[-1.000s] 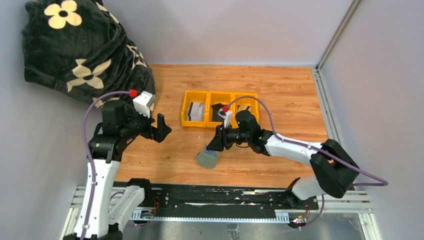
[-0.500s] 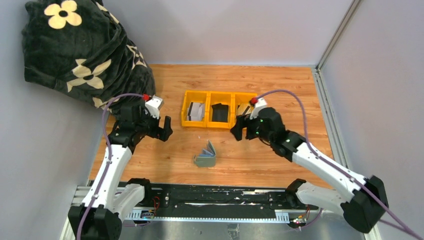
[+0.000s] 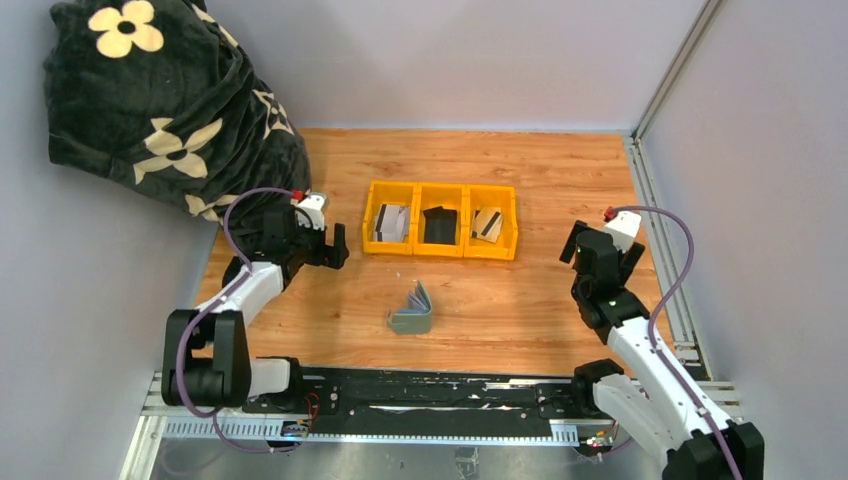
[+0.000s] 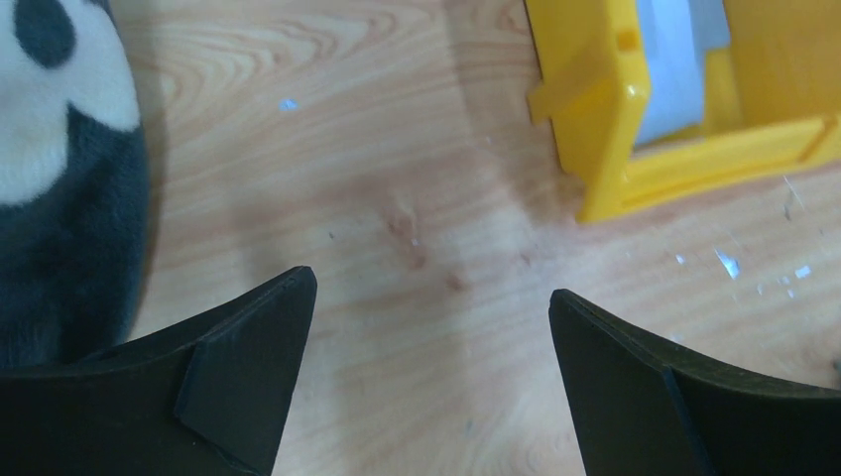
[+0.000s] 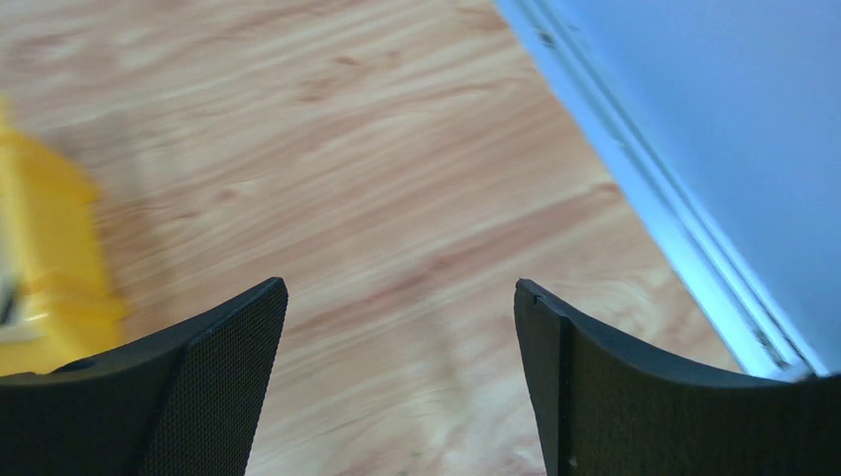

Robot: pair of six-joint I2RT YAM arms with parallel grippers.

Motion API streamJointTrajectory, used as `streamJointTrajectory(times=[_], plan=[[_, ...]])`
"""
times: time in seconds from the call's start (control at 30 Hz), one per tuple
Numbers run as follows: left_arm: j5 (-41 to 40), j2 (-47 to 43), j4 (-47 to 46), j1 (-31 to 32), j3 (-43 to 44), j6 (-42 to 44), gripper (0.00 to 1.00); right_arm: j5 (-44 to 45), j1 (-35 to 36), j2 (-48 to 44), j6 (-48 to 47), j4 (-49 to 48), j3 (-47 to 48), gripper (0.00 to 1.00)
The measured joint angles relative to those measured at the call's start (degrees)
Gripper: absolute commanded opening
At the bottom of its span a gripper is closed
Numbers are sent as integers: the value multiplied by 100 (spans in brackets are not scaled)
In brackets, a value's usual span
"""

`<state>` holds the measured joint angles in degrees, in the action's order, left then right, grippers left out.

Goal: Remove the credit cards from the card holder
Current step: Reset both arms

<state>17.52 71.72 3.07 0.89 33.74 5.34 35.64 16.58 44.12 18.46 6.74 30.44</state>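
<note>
The sage green card holder (image 3: 411, 314) lies open on the wood near the table's front middle, its light blue leaves fanned upward. Credit cards sit in the yellow tray (image 3: 441, 250): a grey one (image 3: 392, 224), a black one (image 3: 438, 224) and a tan striped one (image 3: 487, 223). My left gripper (image 3: 335, 247) (image 4: 431, 288) hovers open over bare wood, left of the tray. My right gripper (image 3: 583, 247) (image 5: 400, 288) stands open over bare wood at the right, far from the holder. Neither gripper holds anything.
A dark flowered blanket (image 3: 160, 100) (image 4: 60, 198) is heaped at the back left, close to my left gripper. The tray's corner (image 4: 615, 149) shows a pale card (image 4: 674, 59) inside. A metal rail (image 3: 655, 230) (image 5: 674, 228) and grey wall bound the right side.
My right gripper let go at the card holder, opened, and swung away to the right side. The left arm folded lower, its gripper shifting slightly right. The holder stays put, leaves fanned.
</note>
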Motion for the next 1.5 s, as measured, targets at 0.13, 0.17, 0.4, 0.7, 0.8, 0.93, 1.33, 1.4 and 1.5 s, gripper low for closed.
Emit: streamJointTrajectory(times=[0.13, 0.17, 0.4, 0.7, 0.8, 0.93, 1.33, 1.4, 1.5], plan=[[-90, 514, -820, -46, 0, -260, 100, 579, -424, 361, -302, -697, -544, 88], [-160, 621, -1001, -44, 0, -302, 100, 632, -520, 538, -350, -844, -595, 88], [-907, 800, -2236, -44, -407, -586, 100, 699, -1088, 1495, -553, -2715, -1224, 89], [-1569, 448, -4660, -46, -1873, -531, 100, 595, -1198, 2474, -763, -4487, -1554, 86], [-1729, 483, -5630, -15, -2409, -479, 100, 413, -1207, 2511, -876, -4964, -1834, 86], [-1945, 632, -6682, 254, -2994, -315, 100, -153, -1207, 2520, -1233, -5602, -2087, 87], [-2468, 627, -6404, 271, -2229, -295, 100, -1351, -1141, 3707, -2135, -6634, -1858, 94], [-2468, 629, -6367, 271, -2229, -295, 100, -1388, -1176, 3696, -2138, -6717, -1845, 94], [-2468, 629, -6360, 271, -2229, -295, 100, -1467, -1180, 3698, -2138, -6719, -1845, 94]])
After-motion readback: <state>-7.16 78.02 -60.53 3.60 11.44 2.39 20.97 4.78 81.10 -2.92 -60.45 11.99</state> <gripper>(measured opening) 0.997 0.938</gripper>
